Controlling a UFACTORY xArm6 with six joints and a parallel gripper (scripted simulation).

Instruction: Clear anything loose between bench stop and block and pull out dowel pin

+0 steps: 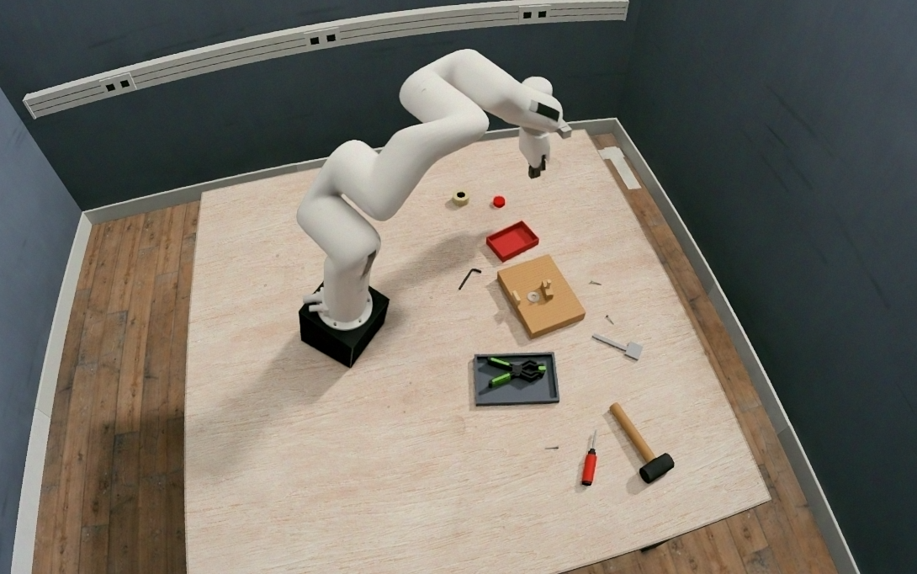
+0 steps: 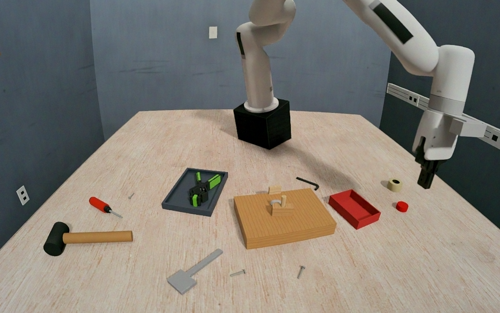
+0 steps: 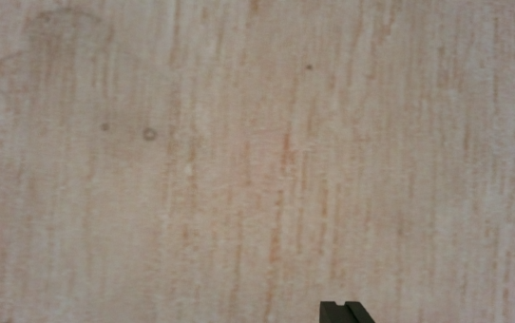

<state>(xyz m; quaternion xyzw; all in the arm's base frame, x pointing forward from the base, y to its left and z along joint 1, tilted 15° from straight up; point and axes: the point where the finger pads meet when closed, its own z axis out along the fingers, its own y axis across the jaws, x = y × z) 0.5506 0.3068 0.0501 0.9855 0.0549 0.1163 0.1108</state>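
Note:
The tan bench board (image 1: 554, 332) lies mid-table. On it the bench stop (image 1: 516, 295) (image 2: 274, 189) and the small wooden block (image 1: 546, 290) (image 2: 281, 211) stand apart, with a grey washer (image 1: 532, 296) (image 2: 274, 202) lying between them. The dowel pin (image 2: 283, 200) stands upright in the block. The green-handled spring clamp (image 1: 516, 369) (image 2: 199, 190) lies in a grey tray (image 1: 483, 399) (image 2: 184, 208). My gripper (image 1: 535, 170) (image 2: 425, 181) (image 3: 346, 311) is shut and empty. It hangs high over bare table beyond the red cap, far from the board.
A red tray (image 1: 511, 240) (image 2: 353, 208), a red cap (image 1: 499, 200) (image 2: 402, 206) and a tape roll (image 1: 460, 197) (image 2: 394, 184) lie near the gripper. A hex key (image 1: 469, 276), hammer (image 1: 638, 443), screwdriver (image 1: 589, 465), grey scraper (image 1: 622, 345) and loose screws lie around the board.

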